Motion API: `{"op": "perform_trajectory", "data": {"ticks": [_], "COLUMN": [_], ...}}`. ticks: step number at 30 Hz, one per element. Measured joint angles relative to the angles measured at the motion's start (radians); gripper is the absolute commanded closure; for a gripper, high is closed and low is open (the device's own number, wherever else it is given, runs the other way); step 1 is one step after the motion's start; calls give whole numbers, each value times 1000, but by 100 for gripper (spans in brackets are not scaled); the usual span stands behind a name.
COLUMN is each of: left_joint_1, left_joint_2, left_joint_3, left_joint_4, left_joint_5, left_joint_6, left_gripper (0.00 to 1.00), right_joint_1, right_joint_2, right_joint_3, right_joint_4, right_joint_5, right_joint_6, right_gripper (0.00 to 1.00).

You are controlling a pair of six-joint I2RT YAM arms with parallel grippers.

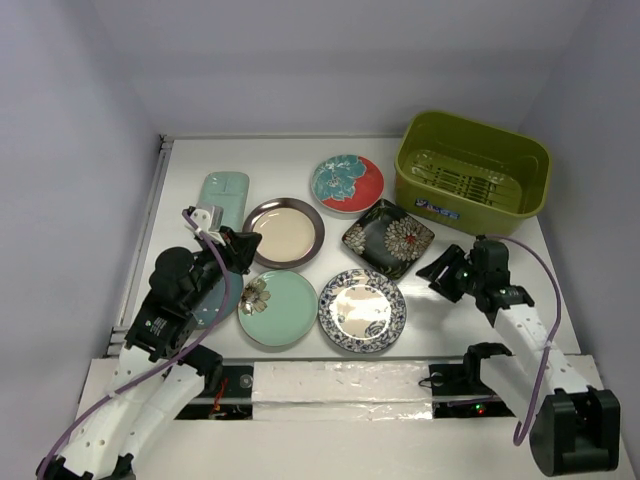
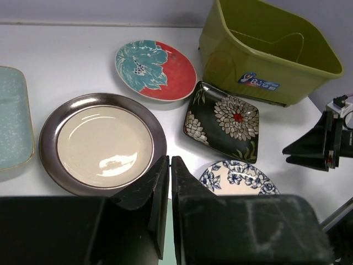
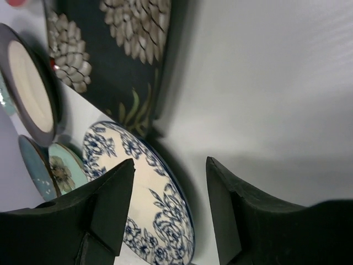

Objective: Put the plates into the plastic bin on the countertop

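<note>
The olive-green bin (image 1: 470,207) stands empty at the back right. On the countertop lie the red-teal plate (image 1: 346,183), black square plate (image 1: 388,238), brown-rimmed cream plate (image 1: 284,232), mint round plate (image 1: 277,308), blue-white plate (image 1: 361,309) and pale mint rectangular plate (image 1: 223,198). The dark teal plate (image 1: 213,305) is mostly hidden under my left arm. My left gripper (image 2: 169,160) is shut and empty, between the cream plate (image 2: 105,144) and the mint round plate. My right gripper (image 3: 170,165) is open, and the blue-white plate's right rim (image 3: 185,221) shows between its fingers.
Pale grey walls enclose the white countertop (image 1: 470,320) on three sides. A strip of white tape runs along the near edge between the arm bases. The bin also shows at the top right of the left wrist view (image 2: 237,61).
</note>
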Motion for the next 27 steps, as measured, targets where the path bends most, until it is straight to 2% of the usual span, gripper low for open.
{"op": "perform_trajectory", "data": {"ticks": [3,8,13,21,27], "left_joint_1": [0,0,0,-1,-8], "left_joint_2": [0,-2,-7,-22,-22], "left_joint_3": [0,0,0,0,2], "left_joint_4": [0,0,0,0,-1], "left_joint_5": [2,2,2,-2,-5], "left_joint_6": [2,2,2,2,4], "left_gripper": [82,74,73,72,72], "right_joint_1": [0,6,16,79,98], "right_joint_2": [22,109,176,388,463], "right_joint_3": [0,0,-12,-42,-47], "right_joint_4": [83,217,308,476,587], "right_joint_5": [7,53,96,122,147], "right_joint_6": [39,116,168,247,295], "right_gripper": [40,42,44,47,54]}}
